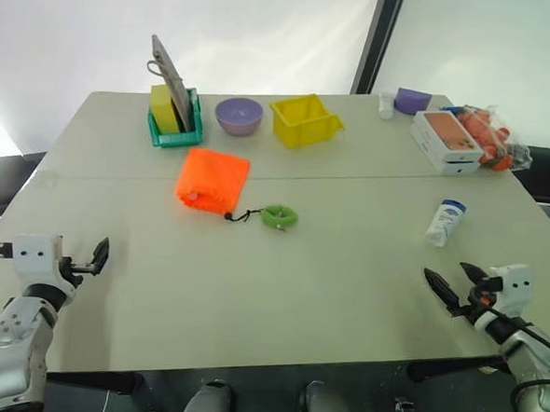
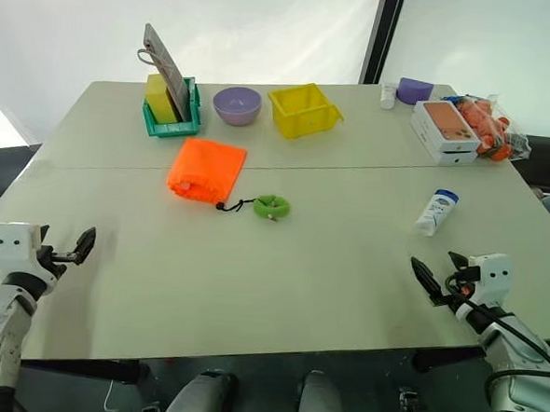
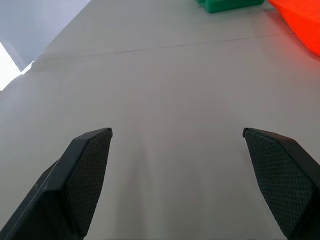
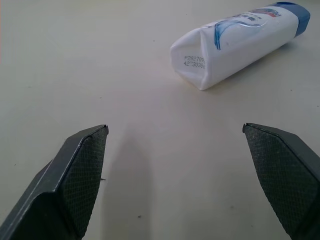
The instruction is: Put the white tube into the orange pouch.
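The white tube (image 1: pixel 445 222) with a blue cap lies flat on the table's right side; in the right wrist view the white tube (image 4: pixel 235 44) lies a short way ahead of my open right gripper (image 1: pixel 455 281), whose fingers are wide apart with nothing between them. The orange pouch (image 1: pixel 212 180) rests left of centre, its black cord ending in a green fuzzy ring (image 1: pixel 279 217). My left gripper (image 1: pixel 100 254) hovers open over bare table at the near left, well short of the pouch; a corner of the orange pouch (image 3: pixel 302 22) shows in the left wrist view.
Along the far edge stand a green tray (image 1: pixel 175 125) with a yellow block and a tablet, a purple bowl (image 1: pixel 238 116) and a yellow bin (image 1: pixel 304 120). At the far right sit a small white bottle (image 1: pixel 386 104), a boxed phone (image 1: pixel 446 140) and a bag of orange items (image 1: pixel 489 135).
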